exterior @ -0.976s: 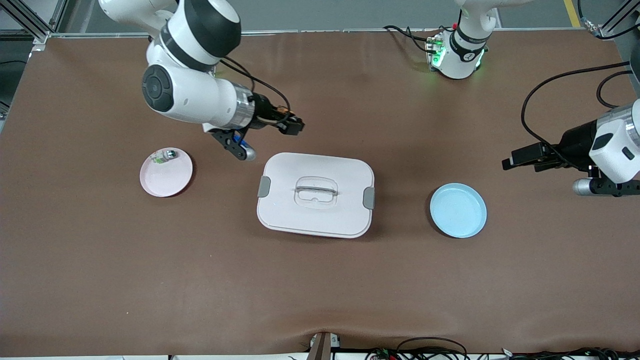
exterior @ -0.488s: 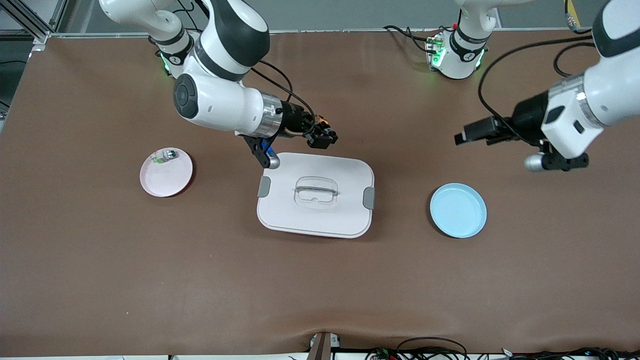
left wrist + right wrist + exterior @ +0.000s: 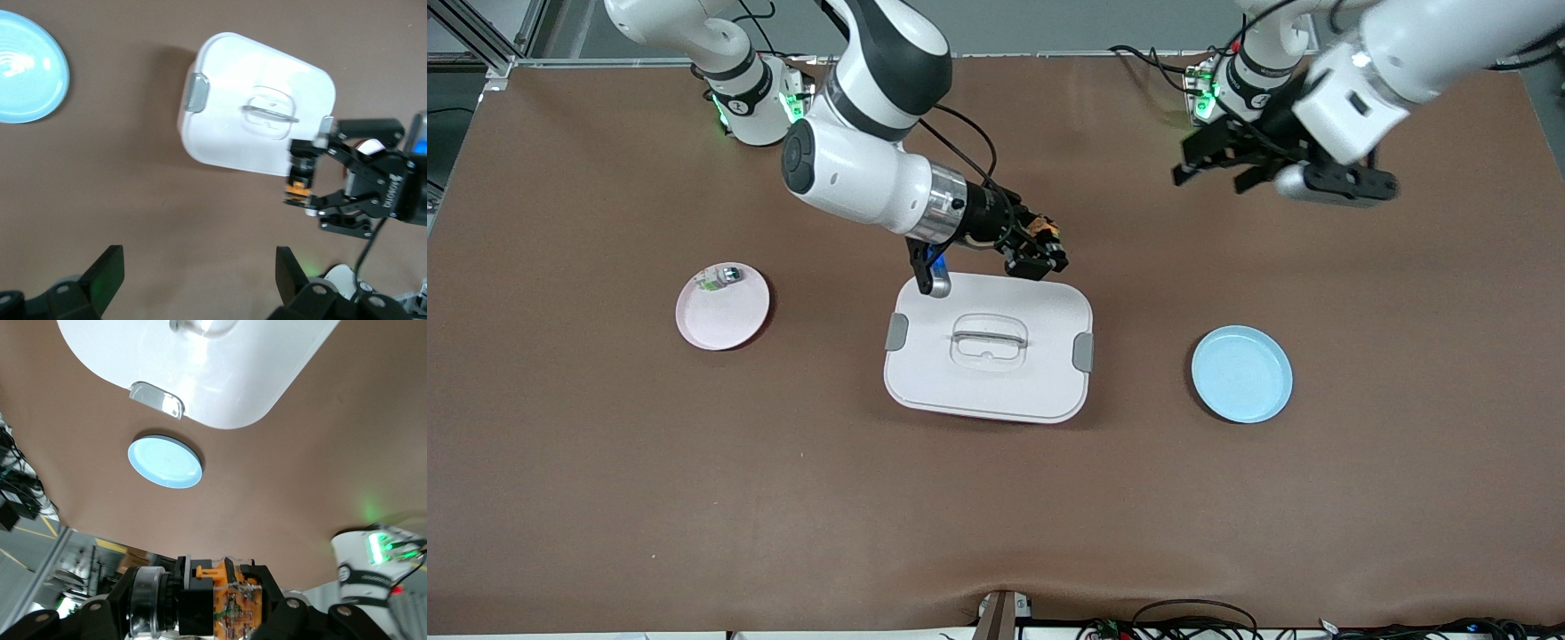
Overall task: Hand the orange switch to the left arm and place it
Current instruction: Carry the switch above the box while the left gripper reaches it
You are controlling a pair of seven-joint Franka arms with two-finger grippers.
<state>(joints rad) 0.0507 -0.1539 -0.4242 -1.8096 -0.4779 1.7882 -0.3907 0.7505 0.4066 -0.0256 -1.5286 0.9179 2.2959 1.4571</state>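
Observation:
My right gripper (image 3: 1043,251) is shut on the orange switch (image 3: 1040,232) and holds it over the edge of the white box (image 3: 989,347) that lies farthest from the front camera. In the right wrist view the switch (image 3: 215,600), black with an orange rear, sits clamped in the right gripper (image 3: 213,610). My left gripper (image 3: 1209,176) is open and empty, in the air over bare table near the left arm's base. In the left wrist view its fingers (image 3: 107,280) stand wide apart, and the switch (image 3: 298,192) and the box (image 3: 257,103) show farther off.
A pink plate (image 3: 722,311) with a tiny silver-and-green part (image 3: 720,277) lies toward the right arm's end. A blue plate (image 3: 1241,373) lies beside the box toward the left arm's end; it also shows in the wrist views (image 3: 27,67) (image 3: 165,462).
My right gripper has carried the switch from near the pink plate's side toward the left arm's end, over the box's edge. My left gripper has swung in from the table's end toward its base.

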